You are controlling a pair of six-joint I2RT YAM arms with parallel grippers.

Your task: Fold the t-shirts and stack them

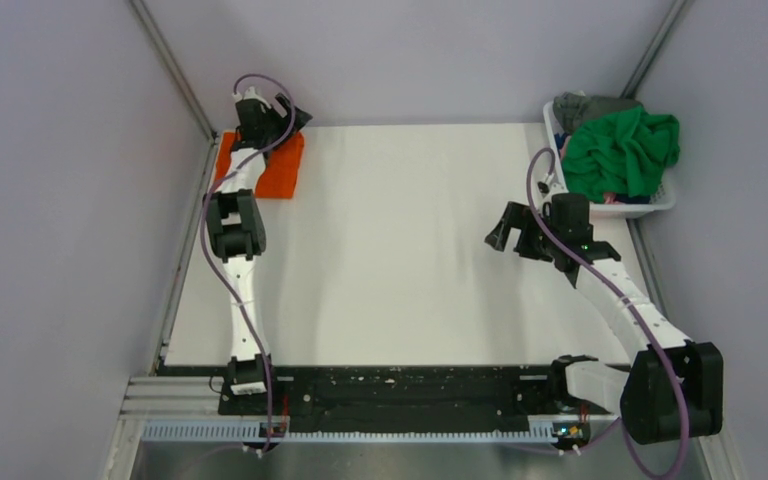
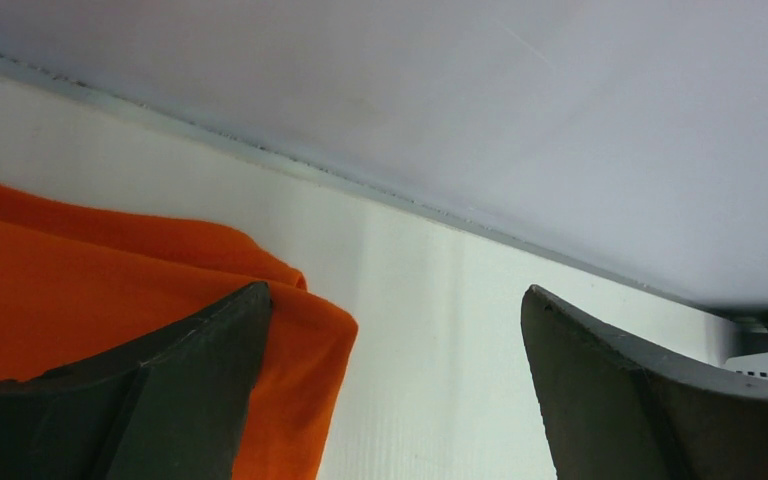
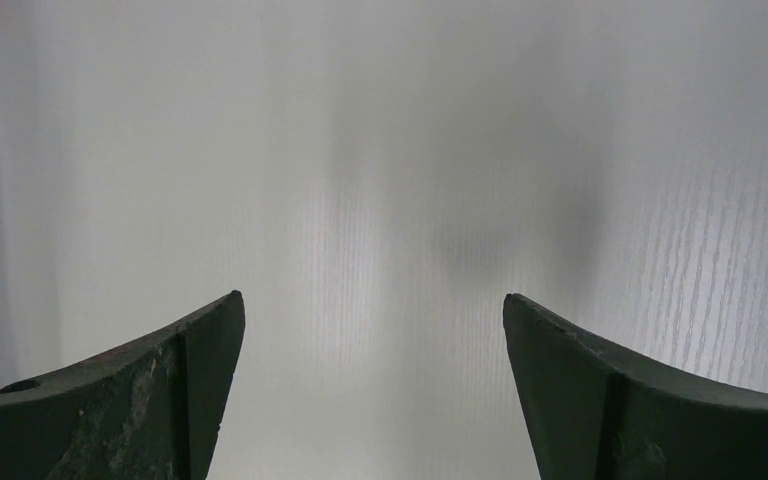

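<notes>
A folded orange t-shirt lies at the table's far left corner. It also shows in the left wrist view, with its folded corner by my left finger. My left gripper is open over the shirt's far right corner, holding nothing; in the left wrist view bare table lies between the fingers. A green t-shirt is heaped in the basket at the far right, with a grey t-shirt behind it. My right gripper is open and empty over bare table, also seen in the right wrist view.
The white slatted basket stands at the table's far right corner. The white table is walled by grey panels at the back and both sides. A black rail runs along the near edge.
</notes>
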